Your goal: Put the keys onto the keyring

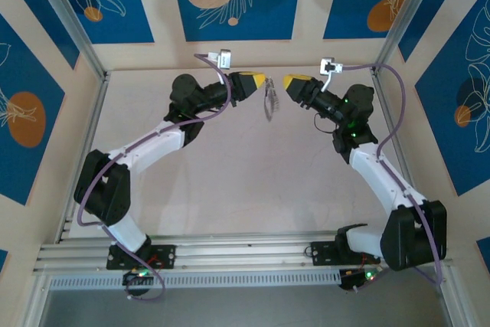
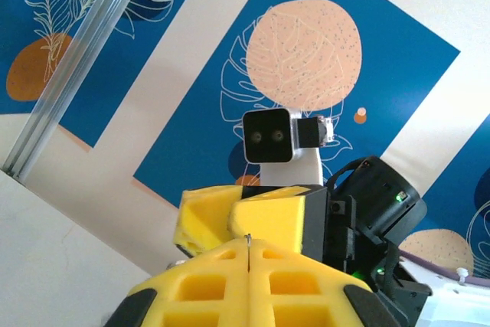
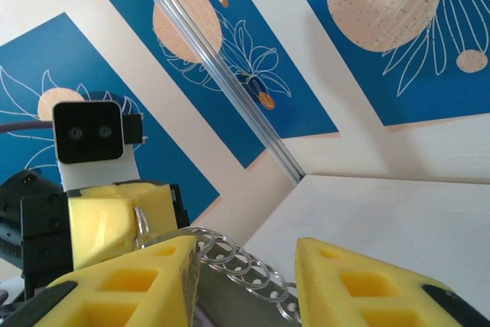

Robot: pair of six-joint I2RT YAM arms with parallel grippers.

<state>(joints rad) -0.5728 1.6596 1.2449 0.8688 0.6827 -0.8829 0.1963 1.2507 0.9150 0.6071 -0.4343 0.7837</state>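
Both arms reach up over the back of the table with their tips facing each other. Between them hangs the silvery keyring (image 1: pixel 269 103). My left gripper (image 1: pixel 260 80) is shut on it; a thin metal edge of the keyring (image 2: pixel 247 240) pokes out between the pressed yellow pads (image 2: pixel 207 285). In the right wrist view the keyring (image 3: pixel 243 264) shows as a row of overlapping small loops on a holed strip. It hangs just beyond the tips of my open right gripper (image 3: pixel 249 256), not yet between its fingers (image 3: pixel 130 281). The keys are hidden.
The pale table (image 1: pixel 253 174) lies below both arms. Aluminium frame posts (image 1: pixel 73 24) stand at the back corners, before blue patterned walls. A rail (image 1: pixel 230 254) runs along the near edge by the arm bases.
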